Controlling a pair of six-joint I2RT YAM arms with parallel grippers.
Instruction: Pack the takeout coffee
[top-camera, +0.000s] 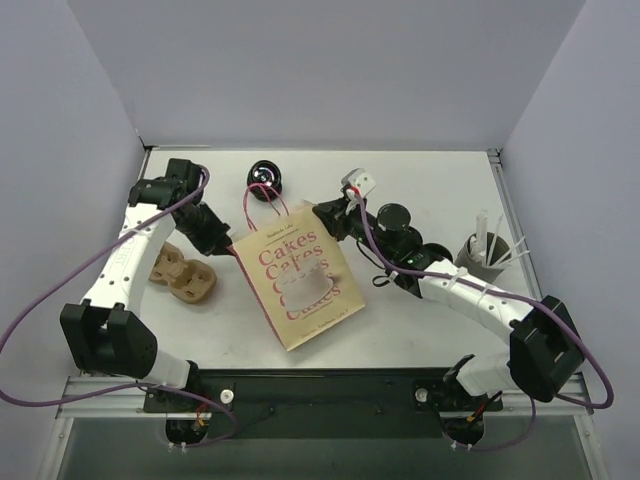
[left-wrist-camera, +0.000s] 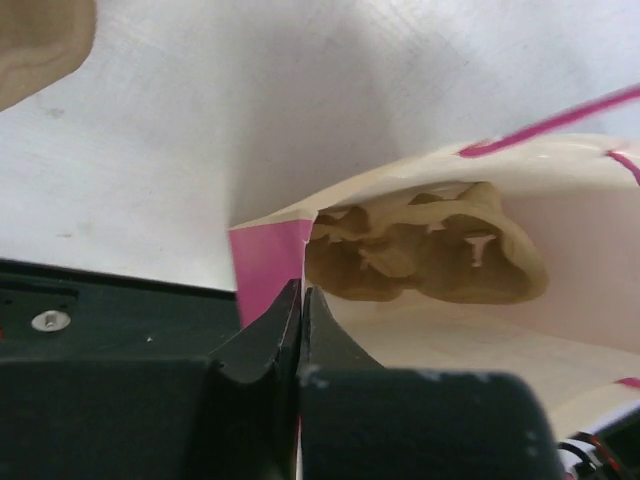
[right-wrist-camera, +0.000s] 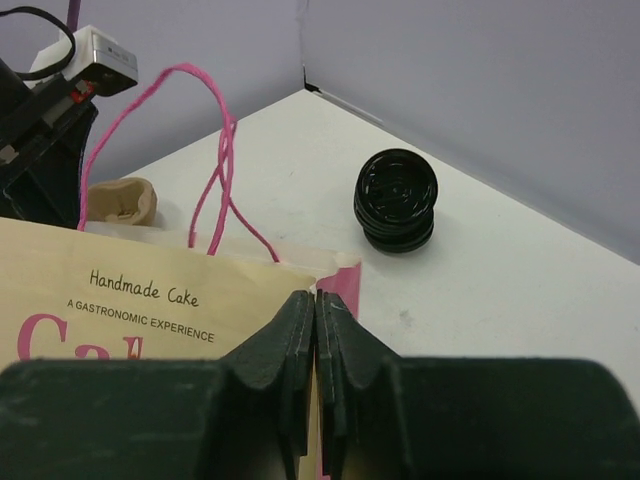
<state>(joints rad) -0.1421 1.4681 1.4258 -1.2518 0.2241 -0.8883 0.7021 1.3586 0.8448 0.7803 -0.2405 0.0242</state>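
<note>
The pink and cream paper bag (top-camera: 298, 285) printed "Cakes" is held up by both my grippers with its mouth toward the back. My left gripper (top-camera: 222, 243) is shut on the bag's left mouth edge (left-wrist-camera: 268, 262). My right gripper (top-camera: 326, 216) is shut on the right mouth corner (right-wrist-camera: 340, 280). The left wrist view looks into the opened bag, where a tan pulp cup carrier (left-wrist-camera: 420, 245) lies inside. A black lidded coffee cup (top-camera: 394, 216) stands right of the bag, beside my right arm. It shows in neither wrist view.
A short ribbed black stack (top-camera: 265, 180) sits behind the bag and shows in the right wrist view (right-wrist-camera: 397, 200). A second tan carrier (top-camera: 185, 275) lies left of the bag. A grey cup with white sticks (top-camera: 486, 250) stands at the right. Pink string handles (right-wrist-camera: 215, 170) trail behind the bag.
</note>
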